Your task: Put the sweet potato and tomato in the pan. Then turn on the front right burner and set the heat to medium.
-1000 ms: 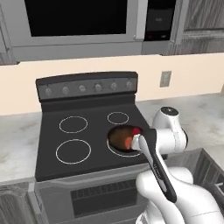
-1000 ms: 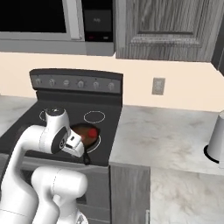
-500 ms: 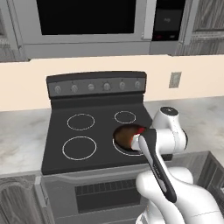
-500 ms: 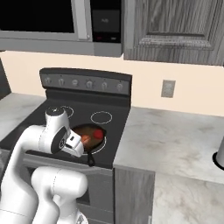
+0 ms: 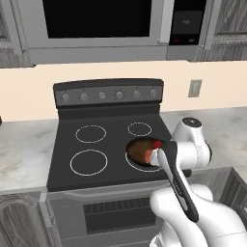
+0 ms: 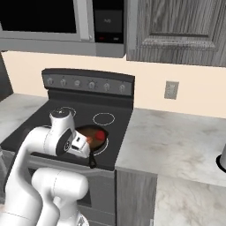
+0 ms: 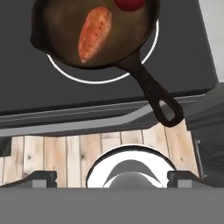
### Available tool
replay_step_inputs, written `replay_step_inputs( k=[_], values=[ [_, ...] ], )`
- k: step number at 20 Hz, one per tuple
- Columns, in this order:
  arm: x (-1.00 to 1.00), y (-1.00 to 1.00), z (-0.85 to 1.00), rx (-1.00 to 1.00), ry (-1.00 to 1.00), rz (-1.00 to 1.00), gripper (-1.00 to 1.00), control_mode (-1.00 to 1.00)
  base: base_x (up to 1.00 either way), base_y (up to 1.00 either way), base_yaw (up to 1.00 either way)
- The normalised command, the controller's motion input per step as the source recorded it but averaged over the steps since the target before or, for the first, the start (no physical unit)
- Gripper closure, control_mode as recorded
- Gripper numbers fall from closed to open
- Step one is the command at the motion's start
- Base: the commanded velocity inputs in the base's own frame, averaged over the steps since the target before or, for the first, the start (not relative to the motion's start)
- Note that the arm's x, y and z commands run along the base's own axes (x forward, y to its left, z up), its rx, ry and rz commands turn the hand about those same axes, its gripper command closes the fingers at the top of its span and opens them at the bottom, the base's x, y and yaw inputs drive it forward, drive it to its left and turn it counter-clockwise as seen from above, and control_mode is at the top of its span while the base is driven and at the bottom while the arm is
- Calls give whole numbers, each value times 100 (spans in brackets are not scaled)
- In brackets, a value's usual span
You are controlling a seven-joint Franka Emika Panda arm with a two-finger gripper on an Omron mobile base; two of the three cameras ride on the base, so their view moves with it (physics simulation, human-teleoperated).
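Left base view: my white arm rises from the lower right and folds back over the stove, elbow high, wrist bent down at the front right corner of the black glass stovetop (image 5: pixel 108 144). The pan (image 5: pixel 139 150) sits on the front right burner (image 5: pixel 131 161) – in it the tomato (image 5: pixel 157 144) shows red beside my forearm, with an orange patch of the sweet potato (image 5: pixel 146 156) just below.

Right base view: I curl in from the lower left, the hand tucked low in front of the stove. The pan (image 6: pixel 89 133) holds the tomato (image 6: pixel 100 136) toward its right side; the sweet potato (image 6: pixel 90 139) peeks out next to my wrist.

Hand view: I look down past the stove's front edge. The pan (image 7: pixel 65 33) rests on the burner's (image 7: pixel 105 80) white ring, handle pointing toward me, sweet potato (image 7: pixel 93 34) lying across its brown floor, tomato (image 7: pixel 129 4) at the far rim. My gripper (image 7: pixel 112 179) is spread wide – fingertips (image 7: pixel 43 178) well apart, grasping nothing.
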Motion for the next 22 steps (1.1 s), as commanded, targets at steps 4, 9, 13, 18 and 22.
replay_step_inputs(
  k=[4,9,13,18,22],
  values=[
    [0,-46,0,0,-12,7,-100,-100,0,0,0],
    [2,-36,14,0,-19,3,-100,-100,0,0,0],
    [6,-37,26,0,-25,0,-100,-100,0,0,0],
    [27,-24,16,0,-17,0,-100,-100,0,0,0],
    [35,-10,22,0,-7,0,-100,-100,0,0,0]
  ],
)
